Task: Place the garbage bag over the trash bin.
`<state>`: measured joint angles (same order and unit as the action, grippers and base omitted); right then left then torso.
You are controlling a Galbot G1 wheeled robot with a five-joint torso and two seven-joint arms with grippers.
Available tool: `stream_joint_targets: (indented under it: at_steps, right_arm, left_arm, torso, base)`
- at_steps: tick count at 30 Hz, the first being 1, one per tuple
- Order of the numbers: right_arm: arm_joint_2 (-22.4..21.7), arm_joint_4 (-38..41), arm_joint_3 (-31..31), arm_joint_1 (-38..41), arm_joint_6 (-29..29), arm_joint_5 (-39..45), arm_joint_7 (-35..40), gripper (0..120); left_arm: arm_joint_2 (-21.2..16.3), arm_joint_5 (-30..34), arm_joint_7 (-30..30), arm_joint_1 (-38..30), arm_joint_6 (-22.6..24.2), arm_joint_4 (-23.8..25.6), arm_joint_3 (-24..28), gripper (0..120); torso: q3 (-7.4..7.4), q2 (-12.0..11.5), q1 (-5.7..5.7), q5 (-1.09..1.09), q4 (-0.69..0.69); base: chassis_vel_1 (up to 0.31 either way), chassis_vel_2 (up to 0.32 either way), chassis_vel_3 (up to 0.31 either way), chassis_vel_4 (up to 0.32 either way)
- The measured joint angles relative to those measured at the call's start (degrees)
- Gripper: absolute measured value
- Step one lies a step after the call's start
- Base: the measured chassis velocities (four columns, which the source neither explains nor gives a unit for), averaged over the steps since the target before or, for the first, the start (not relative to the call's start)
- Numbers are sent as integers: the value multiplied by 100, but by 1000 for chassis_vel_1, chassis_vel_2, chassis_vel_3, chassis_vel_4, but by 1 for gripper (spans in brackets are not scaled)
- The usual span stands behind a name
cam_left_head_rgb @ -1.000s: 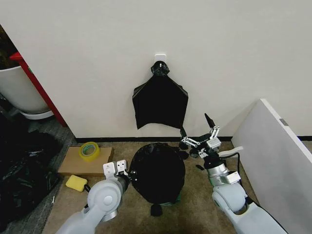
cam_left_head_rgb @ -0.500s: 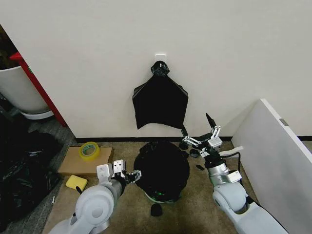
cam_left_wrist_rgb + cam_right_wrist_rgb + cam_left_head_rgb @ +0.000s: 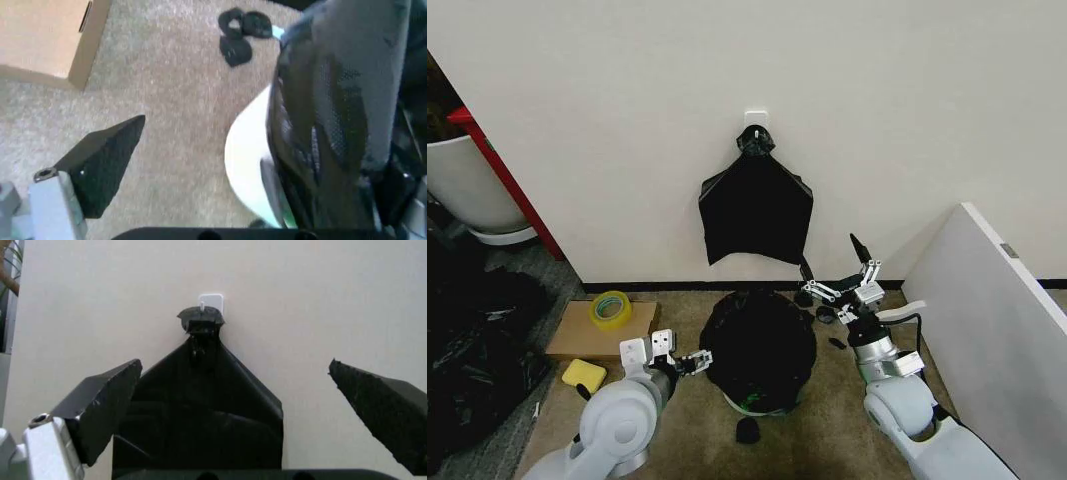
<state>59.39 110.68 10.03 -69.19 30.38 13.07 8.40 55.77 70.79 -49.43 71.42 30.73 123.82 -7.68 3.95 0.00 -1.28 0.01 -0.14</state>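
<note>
Head view: the garbage bag (image 3: pixel 759 345) drapes the trash bin (image 3: pixel 749 402) at 6 o'clock; my left gripper (image 3: pixel 697 360) and right gripper (image 3: pixel 839 285) flank it, fingers spread. Left wrist view: the film looks light and slippery; I would pinch its rim edge.

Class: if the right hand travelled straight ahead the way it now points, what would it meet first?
Probably the hanging black bundle on the wall hook: the open right hand faces it squarely, with nothing between, though depth is uncertain.
</note>
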Motion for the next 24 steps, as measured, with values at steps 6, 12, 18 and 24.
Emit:
stream_joint_targets:
  at_steps: [6, 12, 18, 24]
  right_arm:
    - [-13, 5, 19, -43, 1, 4, 0, 100]
    - [-41, 24, 58, -49, 7, 40, 3, 100]
    - [-66, 63, 59, -58, -36, 107, 21, 100]
    - [-77, 83, 58, -57, -46, 119, 25, 100]
  left_arm:
    - [-5, -500, 319, -49, -346, -153, -7, 100]
    - [-34, -984, 636, 93, -694, 227, 28, 100]
    - [-5, -996, 580, 189, -702, 376, 28, 100]
    - [58, -989, 552, 136, -933, -241, -22, 100]
  torso:
    - [0, 0, 0, 0, -1]
    - [0, 0, 0, 0, 0]
    - [0, 0, 0, 1, -1]
    - [0, 0, 0, 0, 0]
  base:
    - [0, 0, 0, 0]
    - [0, 0, 0, 0]
    - [0, 0, 0, 0]
    - [0, 0, 0, 0]
